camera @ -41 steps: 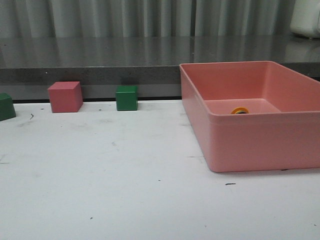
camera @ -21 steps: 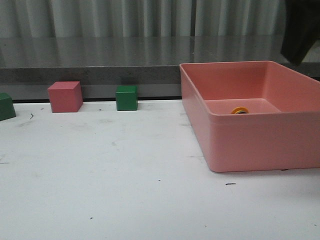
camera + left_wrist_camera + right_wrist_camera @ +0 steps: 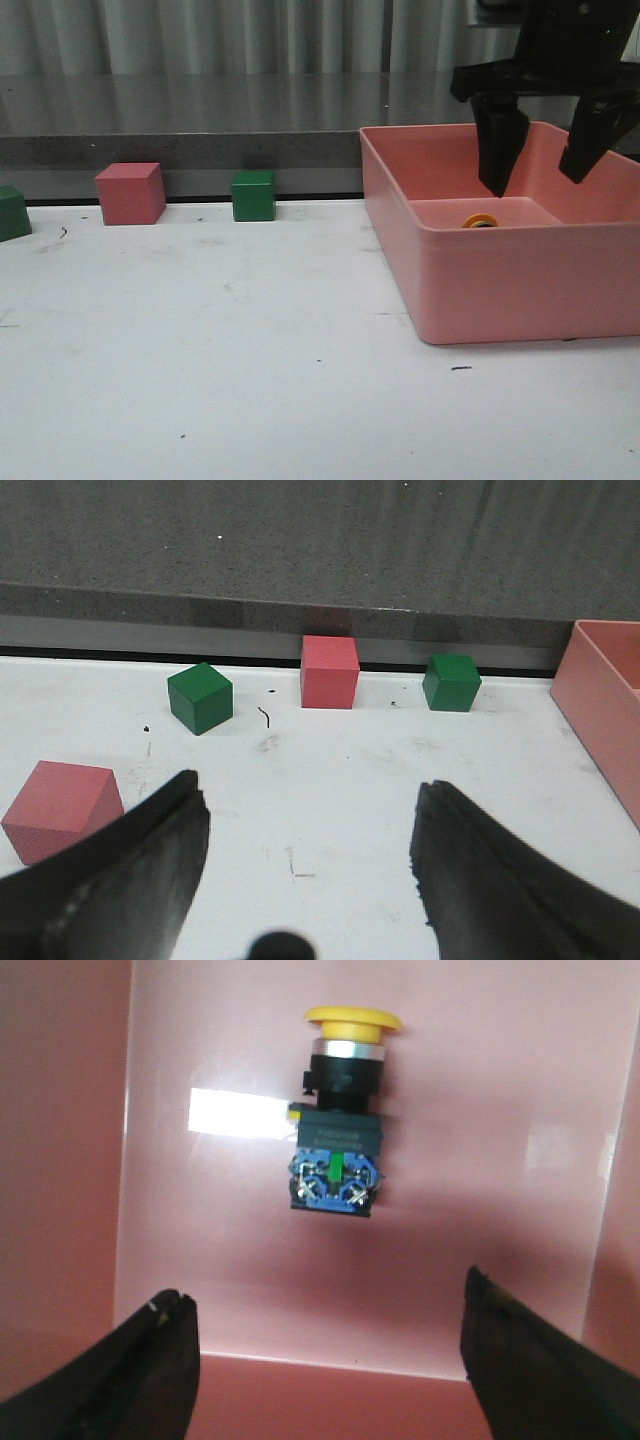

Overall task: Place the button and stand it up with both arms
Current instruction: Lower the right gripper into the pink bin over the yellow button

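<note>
overhead, right gripper (image 3: pixel 540 185) spread above button (image 3: pixel 339 1120) seemingly lying in bin (image 3: pixel 500 290); left gripper (image 3: pixel 310 860) spread.

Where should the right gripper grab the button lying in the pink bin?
Probably from above, across the dark blocky base of the button. It lies on its side on the floor of the pink bin, so the flat base faces suit the fingers better than the round yellow cap.

No readable text anywhere; only blurred, illegible pale print on the button's (image 3: pixel 337 1120) dark base.
</note>
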Available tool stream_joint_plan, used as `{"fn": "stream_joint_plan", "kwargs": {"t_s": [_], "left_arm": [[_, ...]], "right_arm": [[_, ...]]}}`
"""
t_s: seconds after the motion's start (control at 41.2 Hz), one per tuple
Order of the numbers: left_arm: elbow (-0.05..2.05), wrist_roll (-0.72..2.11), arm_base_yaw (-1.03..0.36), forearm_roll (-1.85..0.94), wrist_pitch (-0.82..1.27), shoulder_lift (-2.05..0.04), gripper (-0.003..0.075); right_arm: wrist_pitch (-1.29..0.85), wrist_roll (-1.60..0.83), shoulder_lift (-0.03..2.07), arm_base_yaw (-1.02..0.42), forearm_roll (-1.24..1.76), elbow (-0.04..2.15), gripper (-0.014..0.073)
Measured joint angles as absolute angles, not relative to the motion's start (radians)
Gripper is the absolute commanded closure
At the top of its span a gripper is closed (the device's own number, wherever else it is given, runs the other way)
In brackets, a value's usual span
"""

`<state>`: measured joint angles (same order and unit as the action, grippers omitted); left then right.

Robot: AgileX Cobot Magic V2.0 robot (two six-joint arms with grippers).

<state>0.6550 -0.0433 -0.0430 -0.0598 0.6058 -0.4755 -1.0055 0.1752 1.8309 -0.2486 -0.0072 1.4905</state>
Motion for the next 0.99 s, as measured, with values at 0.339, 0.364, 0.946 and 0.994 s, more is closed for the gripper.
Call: {"fn": "stream_joint_plan", "kwargs": {"t_s": [0.339, 0.364, 0.946, 0.994], "left_arm": [[0.655, -0.043, -0.043, -0.060, 0.606, -0.476, 0.0283], [0.655, -0.043, -0.043, -0.060, 0.606, -0.476, 0.0283], [0.655, -0.043, -0.043, -0.060, 0.606, -0.476, 0.0283], [0.655, -0.043, -0.043, -0.060, 0.606, -0.476, 0.0283]], "right_arm": [[-0.952, 0.240, 1.996, -0.249, -0.016, 1.593, 0.0032], [-0.952, 0.242, 2.007, -0.249, -0.016, 1.600, 0.0032], [-0.934, 0.255, 2.138, -0.229, -0.024, 1.648, 0.0187], [-0.937, 0.255, 2.138, -0.229, -0.024, 1.648, 0.0247]]}}
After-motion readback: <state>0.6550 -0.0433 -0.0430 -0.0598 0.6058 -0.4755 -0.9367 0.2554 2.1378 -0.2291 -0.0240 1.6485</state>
